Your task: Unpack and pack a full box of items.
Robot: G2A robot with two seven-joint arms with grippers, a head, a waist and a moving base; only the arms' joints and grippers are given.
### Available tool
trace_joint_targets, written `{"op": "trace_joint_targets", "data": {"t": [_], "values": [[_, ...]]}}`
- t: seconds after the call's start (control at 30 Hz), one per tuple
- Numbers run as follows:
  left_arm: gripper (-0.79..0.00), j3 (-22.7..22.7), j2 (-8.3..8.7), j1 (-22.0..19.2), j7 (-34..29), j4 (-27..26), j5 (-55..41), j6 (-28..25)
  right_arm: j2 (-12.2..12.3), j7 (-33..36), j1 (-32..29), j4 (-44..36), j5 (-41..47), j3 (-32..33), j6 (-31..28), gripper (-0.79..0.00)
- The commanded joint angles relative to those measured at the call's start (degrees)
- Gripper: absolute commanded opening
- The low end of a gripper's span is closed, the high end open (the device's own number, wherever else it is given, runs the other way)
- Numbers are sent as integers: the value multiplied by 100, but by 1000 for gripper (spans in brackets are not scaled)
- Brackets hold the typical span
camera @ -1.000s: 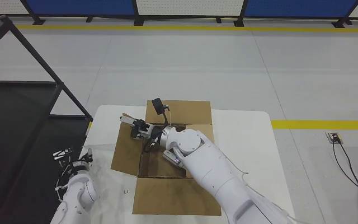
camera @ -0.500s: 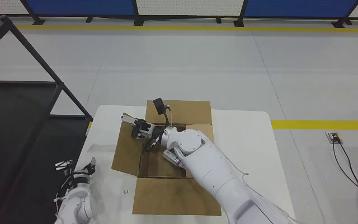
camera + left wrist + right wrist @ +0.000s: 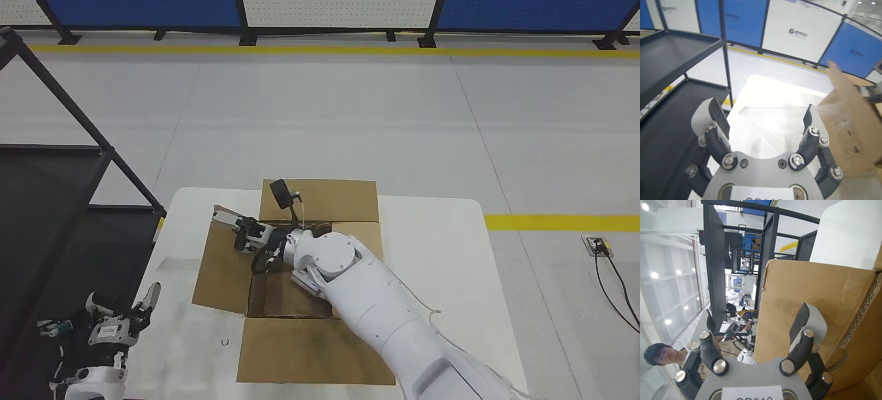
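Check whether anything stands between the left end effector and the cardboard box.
Nothing visible does. The open left end effector faces the cardboard box across a stretch of white table. The black rack stands off to the other side, out of that path.

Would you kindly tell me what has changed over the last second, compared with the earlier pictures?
The left gripper, open and empty, drew back from beside the box and outward past the left edge of the table. The right gripper, open astride the left flap, shifted a little outward, and the flap's edge moved out slightly with it. The box itself stayed where it was.
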Motion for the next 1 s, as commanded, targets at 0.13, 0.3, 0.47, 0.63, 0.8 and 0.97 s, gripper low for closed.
{"op": "trace_joint_targets", "data": {"t": [0.13,0.3,0.47,0.63,0.8,0.97], "values": [[0,-241,34,676,98,-620,-124,-1396,-56,-55,-4,83,-118,-20,-30,0],[0,-286,36,736,-119,-778,-114,-1415,-86,-32,-7,143,-127,11,-72,0],[0,17,17,307,-505,-528,136,-748,-97,70,-15,152,-155,44,-223,0],[0,319,11,-221,-855,-85,397,-363,-90,129,-15,167,-173,95,-337,0],[0,427,10,-473,-952,173,456,-321,-59,221,-14,123,-178,168,-548,0],[0,428,15,-535,-995,312,528,-342,67,538,8,20,11,391,-1003,0]]}}
